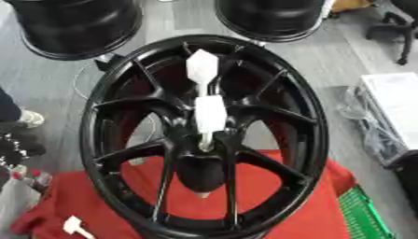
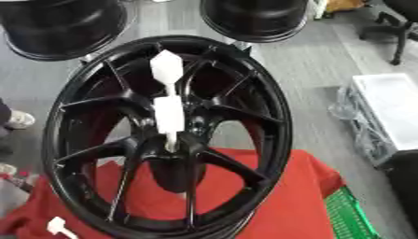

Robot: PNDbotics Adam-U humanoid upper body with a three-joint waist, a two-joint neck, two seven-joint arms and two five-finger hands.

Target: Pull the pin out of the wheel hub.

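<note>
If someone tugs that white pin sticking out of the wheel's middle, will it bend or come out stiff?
The white pin looks like rigid moulded plastic, so probably stiff and light. Its broad faceted head should offer a handhold. The black wheel hub looks heavy and likely stays put.

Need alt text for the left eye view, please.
A large black spoked wheel hub stands over a red cloth, with a white pin sticking out of its centre. A robot hand shows at the far left edge. A second small white piece lies on the cloth at lower left.
</note>
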